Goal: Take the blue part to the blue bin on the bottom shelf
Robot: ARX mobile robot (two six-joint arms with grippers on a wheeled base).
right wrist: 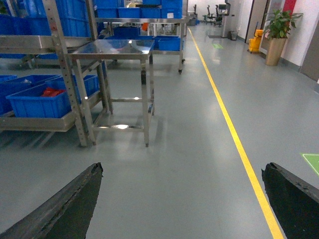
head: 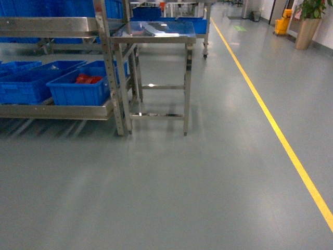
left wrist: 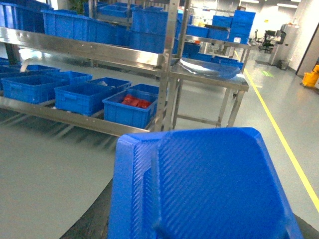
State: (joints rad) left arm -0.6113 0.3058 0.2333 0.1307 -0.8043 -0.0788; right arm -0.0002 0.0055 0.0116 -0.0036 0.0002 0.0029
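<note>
While right fingers (right wrist: 182,204) gape wide over floor, left fingers grip blue slab (left wrist: 209,184); it fills view. Bottom shelf (head: 57,110) holds blue bins (head: 26,86); rightmost crate (head: 80,88) has red packets (head: 88,79). Blue part in left wrist view.

Open grey floor (head: 171,192) lies ahead, with the yellow line (head: 270,117) running along the right. On the left, the bottom shelf (head: 57,110) is packed with blue crates, one holding red packets (head: 88,79) at the near end. A steel table (head: 152,31) stands tight against the rack post (head: 115,83) (its legs crowd that corner).
</note>
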